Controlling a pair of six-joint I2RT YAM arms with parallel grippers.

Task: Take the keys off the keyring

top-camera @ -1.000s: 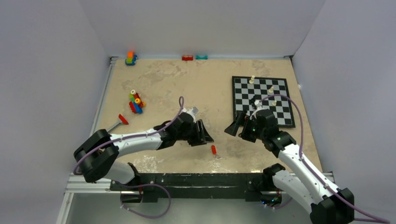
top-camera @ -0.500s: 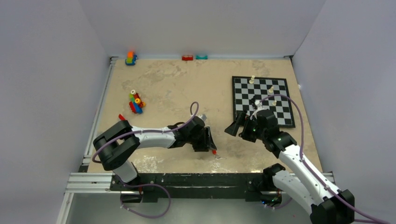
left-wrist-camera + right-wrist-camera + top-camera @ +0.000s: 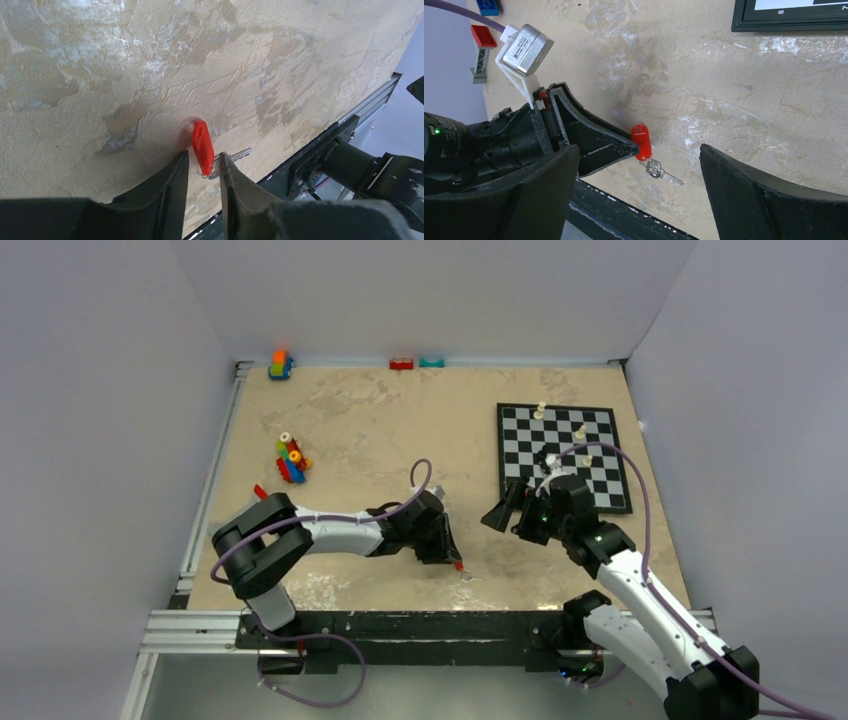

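Observation:
The keys lie on the table near its front edge: a red plastic tag (image 3: pixel 458 562) with a silvery key (image 3: pixel 467 575) beside it. In the left wrist view the tag (image 3: pixel 202 147) and key blade (image 3: pixel 239 154) join at the thin keyring (image 3: pixel 212 173). My left gripper (image 3: pixel 202 162) is down at the table, its jaws narrowly apart on either side of the tag's ring end, with slim gaps visible. My right gripper (image 3: pixel 503 512) is wide open and empty, held above the table to the right of the keys. Its view shows the tag (image 3: pixel 641 141), keyring (image 3: pixel 652 165) and key (image 3: pixel 667 175).
A chessboard (image 3: pixel 560 455) with several pieces lies at the right, just behind my right arm. A pile of toy bricks (image 3: pixel 290 460) sits at the left, with more bricks (image 3: pixel 402 364) along the back wall. The black front rail (image 3: pixel 430 625) is close below the keys.
My left arm has brought its gripper down onto the keys; over the last half second it barely moved. The right arm has not moved.

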